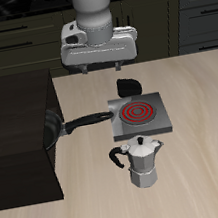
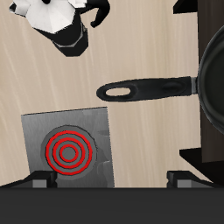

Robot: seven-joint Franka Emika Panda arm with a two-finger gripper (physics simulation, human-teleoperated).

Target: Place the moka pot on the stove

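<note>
A: Exterior view had the moka pot (image 1: 143, 163) standing upright on the desk (image 1: 200, 125), just in front of the stove (image 1: 139, 116) and nearer the front edge. Nothing was carried yet.

B: And the jaws (image 1: 129, 83)?

A: They hung high behind the stove, holding nothing; how wide they stood, I couldn't tell. The frying pan (image 1: 58, 127) lay beside the stove, its handle reaching the plate.

B: So the reach was the step in hand: forward over the coil, down around the pot's waist.
</note>
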